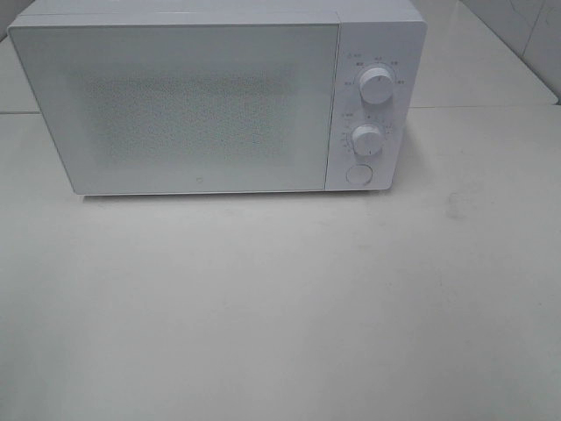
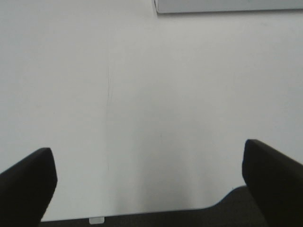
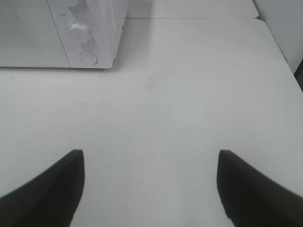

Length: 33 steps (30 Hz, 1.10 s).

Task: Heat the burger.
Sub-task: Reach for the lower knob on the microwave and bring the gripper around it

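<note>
Both claws released and empty; microwave shut; burger out of sight.

The left claw (image 2: 147, 156) and right claw (image 3: 150, 156) hang spread above the worktop (image 1: 280, 307), grasping nothing. Beyond them the white microwave (image 1: 193, 105) stands with its door closed. The burger shows in no view, and whether it sits behind that door cannot be told. This looks like the door-opening step, so the next move probably calls for the nearer right claw to press the round button (image 1: 358, 174) below the lower knob (image 1: 367, 139).

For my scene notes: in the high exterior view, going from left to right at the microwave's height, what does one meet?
First the microwave door → control panel → table → tiled wall.
</note>
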Tool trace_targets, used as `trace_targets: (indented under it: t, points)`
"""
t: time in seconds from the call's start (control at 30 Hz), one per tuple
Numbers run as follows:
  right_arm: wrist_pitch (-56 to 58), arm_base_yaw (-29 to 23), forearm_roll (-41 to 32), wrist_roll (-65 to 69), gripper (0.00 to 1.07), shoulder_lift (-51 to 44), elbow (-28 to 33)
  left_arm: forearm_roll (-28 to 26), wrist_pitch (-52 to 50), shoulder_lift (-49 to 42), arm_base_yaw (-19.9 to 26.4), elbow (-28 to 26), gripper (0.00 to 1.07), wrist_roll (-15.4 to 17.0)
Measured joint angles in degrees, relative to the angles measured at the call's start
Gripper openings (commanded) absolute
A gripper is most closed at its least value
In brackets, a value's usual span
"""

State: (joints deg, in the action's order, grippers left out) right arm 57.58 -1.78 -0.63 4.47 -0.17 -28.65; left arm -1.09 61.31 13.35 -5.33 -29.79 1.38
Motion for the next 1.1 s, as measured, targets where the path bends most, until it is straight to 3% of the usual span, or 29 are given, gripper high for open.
trace_targets:
  t: [0.43, 1.1]
  points:
    - [0.00, 0.00, 0.00, 0.00, 0.75, 0.00, 0.00, -0.46, 0.00, -13.35, 0.00, 0.11, 1.00, 0.00]
    - [0.00, 0.00, 0.00, 0.00, 0.75, 0.00, 0.00, -0.57, 0.00, -13.64, 0.00, 0.17, 1.00, 0.00]
